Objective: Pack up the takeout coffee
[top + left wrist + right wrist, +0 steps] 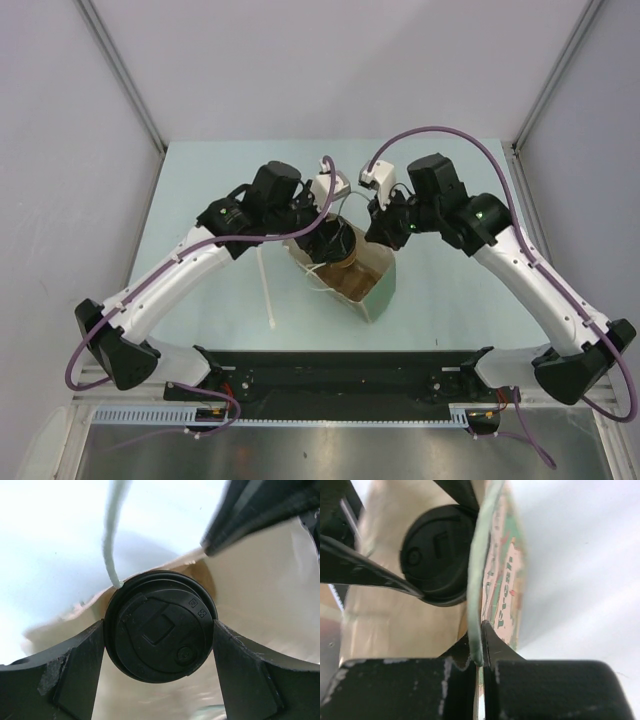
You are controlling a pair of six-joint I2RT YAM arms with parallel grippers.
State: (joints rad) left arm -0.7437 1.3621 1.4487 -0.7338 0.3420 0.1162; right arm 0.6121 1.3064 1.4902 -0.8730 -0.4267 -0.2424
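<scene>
Pale green bench [450, 300] carried the whole scene, with the two arms reaching in from the near edge and meeting over its middle. The left arm [180, 275] curved in from the left and the right arm [530, 270] from the right.

Between them stood a brown paper bag [375, 285] with its mouth open upward. One outer face was printed in green and red.

The takeout coffee [338, 262] sat in that open mouth, with the bag's brown inner walls around it. Only a little of its tan side showed in the top view, and whether it rested on the bag's bottom could not be told. Its round black lid [161, 625] was fitted on top.

The left fingers [75, 665] were spread only as wide as the lid and pressed against its rim on both sides, clamping the coffee from above.

The right fingers [495, 652] were drawn together on the bag's thin upper edge, with no gap beyond the paper itself. The lid lay just beside that pinched wall, on the inner side.

A white stir stick [268, 290] lay flat on the bench left of the bag, apart from it.

A white cord handle [111, 545] hung down and touched the lid's far rim.
</scene>
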